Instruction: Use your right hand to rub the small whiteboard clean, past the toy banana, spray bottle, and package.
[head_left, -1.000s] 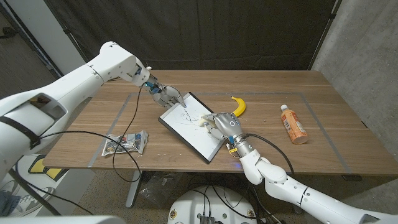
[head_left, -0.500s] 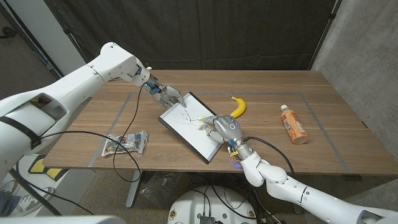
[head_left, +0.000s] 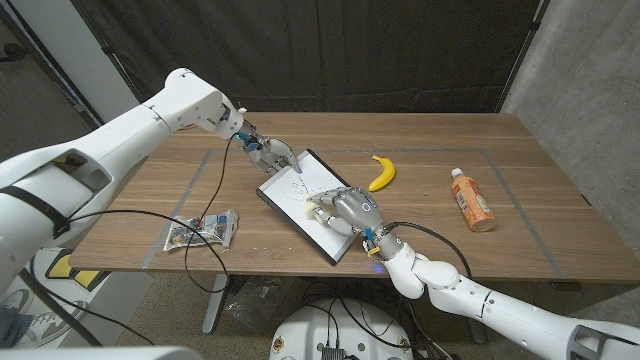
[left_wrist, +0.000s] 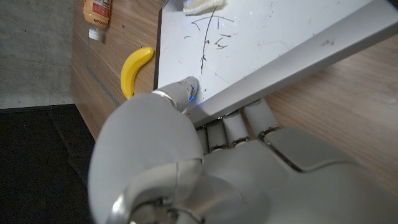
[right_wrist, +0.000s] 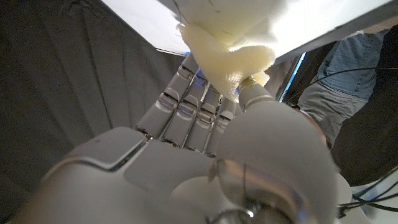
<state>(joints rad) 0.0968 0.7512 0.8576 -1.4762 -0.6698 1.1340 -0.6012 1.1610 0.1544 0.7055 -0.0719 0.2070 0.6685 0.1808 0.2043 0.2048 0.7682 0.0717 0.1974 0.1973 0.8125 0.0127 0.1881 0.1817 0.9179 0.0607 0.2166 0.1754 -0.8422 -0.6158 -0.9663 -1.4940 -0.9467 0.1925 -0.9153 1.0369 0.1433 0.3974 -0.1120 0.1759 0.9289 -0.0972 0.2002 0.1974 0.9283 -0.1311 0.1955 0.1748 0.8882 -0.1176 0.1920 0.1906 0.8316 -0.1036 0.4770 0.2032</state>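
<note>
The right robot hand (head_left: 350, 208) grips a pale cloth (head_left: 317, 208), pressing it on the small whiteboard (head_left: 300, 190) mid-tabletop (head_left: 430, 240). The left robot hand (head_left: 268, 152) clamps the board's far corner. Black marks (head_left: 297, 185) show near that hand. Toy banana (head_left: 381, 171) lies just beside the board, spray bottle (head_left: 471, 199) farther right, package (head_left: 202, 230) at left.

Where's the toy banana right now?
In the head view the toy banana lies right of centre on the table, between the whiteboard and the orange spray bottle, beyond the right hand.
</note>
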